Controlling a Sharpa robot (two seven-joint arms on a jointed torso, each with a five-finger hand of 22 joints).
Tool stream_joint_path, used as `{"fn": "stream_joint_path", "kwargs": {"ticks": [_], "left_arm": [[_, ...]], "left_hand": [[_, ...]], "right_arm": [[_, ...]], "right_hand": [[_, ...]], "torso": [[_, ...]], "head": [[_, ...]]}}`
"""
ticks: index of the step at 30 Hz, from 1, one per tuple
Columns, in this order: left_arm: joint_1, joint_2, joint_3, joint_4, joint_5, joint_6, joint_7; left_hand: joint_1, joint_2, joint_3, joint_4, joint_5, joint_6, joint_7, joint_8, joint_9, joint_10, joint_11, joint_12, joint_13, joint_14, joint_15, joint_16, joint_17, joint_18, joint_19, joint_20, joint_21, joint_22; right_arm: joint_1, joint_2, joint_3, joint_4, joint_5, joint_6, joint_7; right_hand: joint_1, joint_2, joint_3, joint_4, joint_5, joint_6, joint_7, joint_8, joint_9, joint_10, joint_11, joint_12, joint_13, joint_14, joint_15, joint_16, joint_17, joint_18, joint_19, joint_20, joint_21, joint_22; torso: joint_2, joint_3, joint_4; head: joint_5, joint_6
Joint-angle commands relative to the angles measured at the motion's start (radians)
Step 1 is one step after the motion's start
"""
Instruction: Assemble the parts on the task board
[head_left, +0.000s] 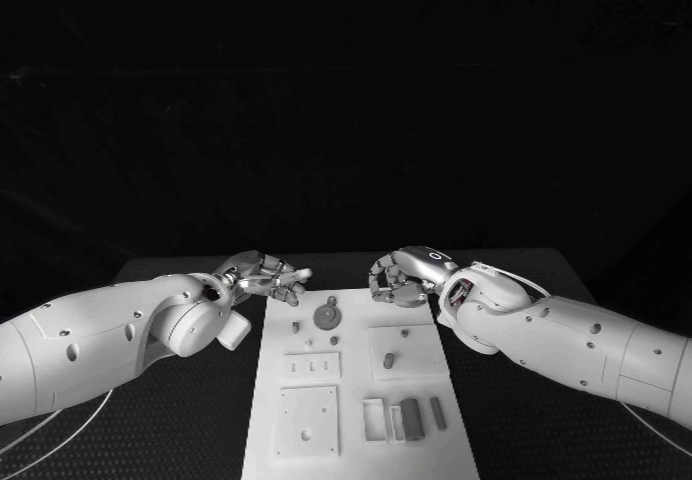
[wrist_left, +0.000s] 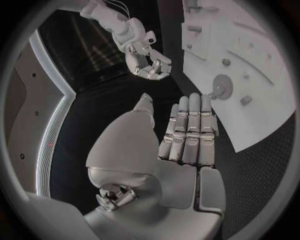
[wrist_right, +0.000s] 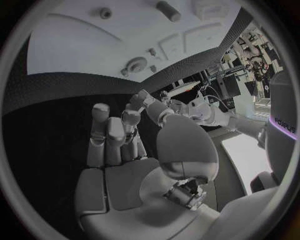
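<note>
Empty right hand (wrist_right: 119, 145) near task board (wrist_right: 81, 50)

Task board (head_left: 274, 460): centre of table (head_left: 173, 420), running from near edge toward far side.
Gear (head_left: 329, 316): on board's far end.
Left hand (head_left: 268, 277): beyond board's far-left corner.
Right hand (head_left: 400, 277): above board's far-right corner.

The task board (head_left: 283, 455), lying down the lower middle of the head view, looks like smooth matt white plastic, and the table (head_left: 173, 440) under it is black with a fine, grainy weave-like surface. Both arms have glossy white plastic shells, while the left hand (head_left: 268, 279) and right hand (head_left: 397, 280) look like satin silver metal with segmented fingers
</note>
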Motion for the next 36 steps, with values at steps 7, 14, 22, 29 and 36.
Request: {"fn": "stream_joint_path", "kwargs": {"ticks": [7, 14, 22, 29, 36], "left_arm": [[0.0, 0.02, -0.001, 0.052, -0.06, 0.028, -0.081], [0.0, 0.022, -0.003, 0.075, -0.042, 0.033, -0.113], [0.0, 0.026, -0.004, 0.087, -0.028, 0.025, -0.118], [0.0, 0.031, -0.005, 0.079, -0.006, 0.011, -0.111], [0.0, 0.034, -0.005, 0.076, -0.004, 0.008, -0.106]], "left_hand": [[-0.08, 0.034, -0.047, 0.002, -0.004, 0.016, -0.004, -0.008, 0.0, -0.004, -0.007, 0.002, 0.02, -0.001, -0.005, -0.004, 0.021, 0.01, -0.001, -0.003, -0.003, 0.008], [-0.076, 0.032, -0.055, 0.001, -0.004, 0.02, -0.006, -0.009, 0.001, -0.004, -0.008, 0.003, 0.025, 0.0, -0.006, -0.005, 0.025, 0.011, 0.0, -0.004, -0.003, 0.01], [-0.079, 0.037, -0.069, 0.001, -0.004, 0.022, -0.006, -0.012, 0.0, -0.006, -0.008, 0.002, 0.03, 0.0, -0.006, -0.007, 0.03, 0.011, -0.001, -0.004, -0.004, 0.012], [-0.054, 0.048, -0.086, 0.0, -0.004, 0.023, -0.006, -0.017, -0.001, -0.008, -0.008, 0.0, 0.038, 0.0, -0.006, -0.012, 0.037, 0.011, -0.002, -0.004, -0.005, 0.016], [-0.039, 0.053, -0.097, 0.0, -0.004, 0.022, -0.005, -0.022, -0.002, -0.011, -0.006, -0.001, 0.043, -0.001, -0.005, -0.016, 0.041, 0.011, -0.003, -0.003, -0.006, 0.018]], "right_arm": [[0.0, 0.041, 0.0, 0.061, -0.089, -0.007, -0.137], [0.0, 0.061, 0.0, 0.084, -0.103, -0.026, -0.166], [0.0, 0.076, 0.0, 0.104, -0.103, -0.025, -0.169], [0.0, 0.086, 0.0, 0.107, -0.102, -0.02, -0.165], [-0.001, 0.089, 0.0, 0.118, -0.1, -0.015, -0.163]], "right_hand": [[0.0, -0.007, -0.004, 0.001, 0.0, 0.044, 0.027, -0.004, 0.0, 0.011, 0.0, 0.005, -0.002, 0.006, -0.007, 0.002, -0.002, 0.013, 0.006, -0.004, 0.005, 0.016], [0.0, -0.009, -0.004, 0.0, 0.0, 0.043, 0.026, -0.006, 0.0, 0.012, -0.001, 0.004, -0.003, 0.009, -0.007, 0.002, -0.003, 0.013, 0.008, -0.005, 0.006, 0.015], [-0.001, -0.01, -0.004, 0.001, 0.0, 0.044, 0.026, -0.006, 0.0, 0.013, -0.001, 0.004, -0.004, 0.01, -0.008, 0.001, -0.003, 0.013, 0.009, -0.005, 0.006, 0.015], [-0.003, -0.01, -0.005, 0.002, 0.0, 0.045, 0.026, -0.007, 0.001, 0.015, -0.001, 0.004, -0.005, 0.012, -0.008, 0.001, -0.004, 0.013, 0.01, -0.006, 0.006, 0.014], [-0.008, -0.01, -0.005, 0.003, 0.0, 0.045, 0.026, -0.008, 0.001, 0.016, -0.001, 0.004, -0.006, 0.014, -0.008, 0.0, -0.005, 0.013, 0.012, -0.006, 0.006, 0.014]], "torso": [[-0.015, -0.0029, -0.0081], [-0.013, -0.0019, -0.0063], [-0.013, -0.0015, -0.0059], [-0.014, -0.0014, -0.0069], [-0.014, -0.0013, -0.0057]], "head": [[0.007, -0.002], [0.005, -0.003], [0.006, -0.008], [0.001, -0.01], [0.006, -0.013]]}}
